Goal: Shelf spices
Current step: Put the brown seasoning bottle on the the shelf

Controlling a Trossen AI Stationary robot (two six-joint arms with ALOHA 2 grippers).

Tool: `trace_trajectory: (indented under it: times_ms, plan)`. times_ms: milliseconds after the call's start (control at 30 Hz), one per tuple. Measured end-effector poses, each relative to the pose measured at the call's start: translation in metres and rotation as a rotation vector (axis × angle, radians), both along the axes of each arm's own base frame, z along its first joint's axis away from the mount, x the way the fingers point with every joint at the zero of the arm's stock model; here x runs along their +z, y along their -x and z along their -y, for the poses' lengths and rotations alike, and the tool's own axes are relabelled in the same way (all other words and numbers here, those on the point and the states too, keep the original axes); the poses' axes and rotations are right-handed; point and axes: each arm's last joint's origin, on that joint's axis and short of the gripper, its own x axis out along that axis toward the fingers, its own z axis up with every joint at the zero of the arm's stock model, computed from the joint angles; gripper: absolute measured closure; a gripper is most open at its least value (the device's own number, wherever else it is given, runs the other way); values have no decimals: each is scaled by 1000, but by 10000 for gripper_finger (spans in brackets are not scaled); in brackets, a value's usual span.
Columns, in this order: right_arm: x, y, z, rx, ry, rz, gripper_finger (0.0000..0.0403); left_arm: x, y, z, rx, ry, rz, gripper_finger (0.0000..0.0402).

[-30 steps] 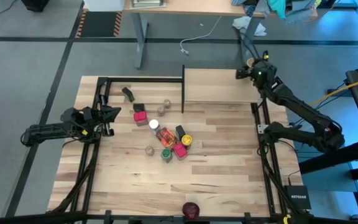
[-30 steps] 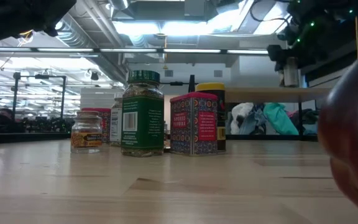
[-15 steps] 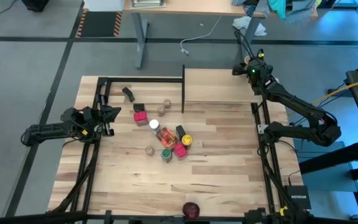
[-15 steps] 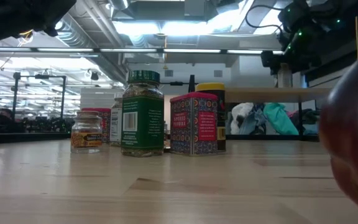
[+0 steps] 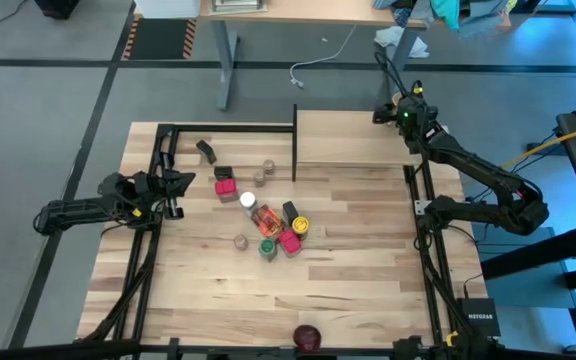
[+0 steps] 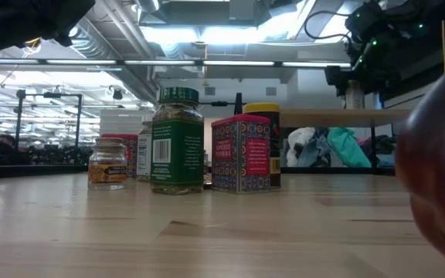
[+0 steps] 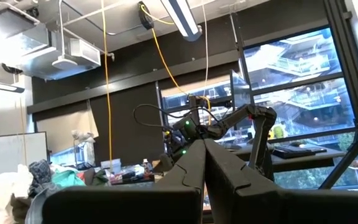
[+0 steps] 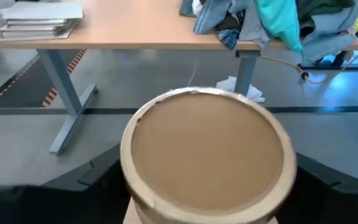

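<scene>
the right gripper (image 5: pixel 396 108) reaches over the far right corner of the shelf (image 5: pixel 353 138), the small light-wood board standing at the table's far edge, and its wrist view is filled by a tan-lidded jar (image 8: pixel 207 157) sitting between the two dark fingers (image 8: pixel 86 177) — whether the fingers press on the jar or stand just apart from it i cannot tell. the rest of the spices (image 5: pixel 265 215) are clustered on the big plank table (image 5: pixel 348 260) well apart from the shelf: a pink-red box (image 5: pixel 226 187), a white-capped bottle (image 5: pixel 248 200), a green-lidded jar (image 6: pixel 177 140) and a patterned pink-red tin (image 6: pixel 241 154) among them. the left gripper (image 5: pixel 180 181) waits at the table's left edge with its fingers pressed together, holding nothing. a dark red round thing (image 5: pixel 307 336) lies at the near edge of the table — it blurs the low view's right side.
</scene>
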Motion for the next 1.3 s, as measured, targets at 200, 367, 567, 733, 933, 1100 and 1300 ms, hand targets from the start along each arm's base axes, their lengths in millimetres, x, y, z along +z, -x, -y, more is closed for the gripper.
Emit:
trace_trajectory:
  times_ms: [200, 367, 567, 733, 933, 1100, 1300]
  plan:
    - [2, 0, 0, 2, 16, -9, 83, 0, 0, 0, 1, -1, 1, 402]
    - [19, 2, -2, -11, 74, -22, 81, 0, 0, 0, 1, -2, 1, 402]
    - [47, 7, -10, 31, 140, 28, 80, 0, 0, 0, 1, -2, 1, 402]
    - [65, 6, -21, 107, 180, 50, 80, 0, 0, 0, 1, -2, 0, 402]
    - [76, -15, -41, 314, 218, -32, 80, 0, 0, 0, 1, -2, 0, 402]
    - [65, -39, -58, 465, 154, -103, 79, 0, 0, 0, 1, -2, 0, 402]
    - [37, -57, -57, 413, 16, -221, 79, 0, 0, 0, 1, -2, 0, 402]
